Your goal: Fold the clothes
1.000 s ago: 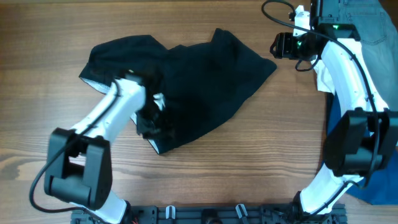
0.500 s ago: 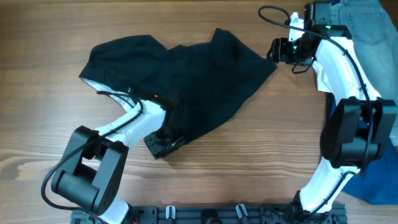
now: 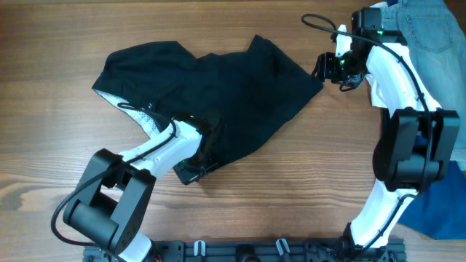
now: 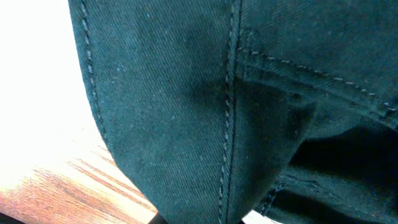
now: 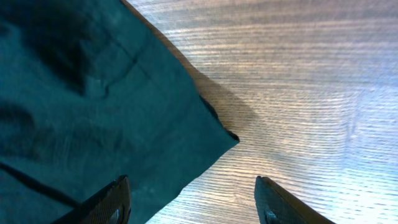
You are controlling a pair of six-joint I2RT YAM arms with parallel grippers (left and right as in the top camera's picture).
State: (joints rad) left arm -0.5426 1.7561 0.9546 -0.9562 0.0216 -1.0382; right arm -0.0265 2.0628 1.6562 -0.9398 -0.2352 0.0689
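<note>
The clothes (image 3: pixel 240 94) are one black garment lying spread on the wooden table, with whitish lining showing along its left edge. My left gripper (image 3: pixel 198 159) is at the garment's lower front edge. In the left wrist view (image 4: pixel 199 219) black seamed fabric (image 4: pixel 186 93) fills the frame and runs down between the jaws, which look shut on it. My right gripper (image 3: pixel 322 67) is open and empty just beside the garment's right corner. In the right wrist view its fingers (image 5: pixel 196 199) straddle the edge of the fabric (image 5: pixel 93 93) above bare wood.
A light-blue denim piece (image 3: pixel 437 36) lies at the table's far right top. A bright blue cloth (image 3: pixel 444 211) lies at the right bottom edge, behind the right arm's base. Bare wood surrounds the garment.
My left gripper has slid down to the garment's lower edge. My right gripper has moved slightly down and left toward the garment's right corner.
</note>
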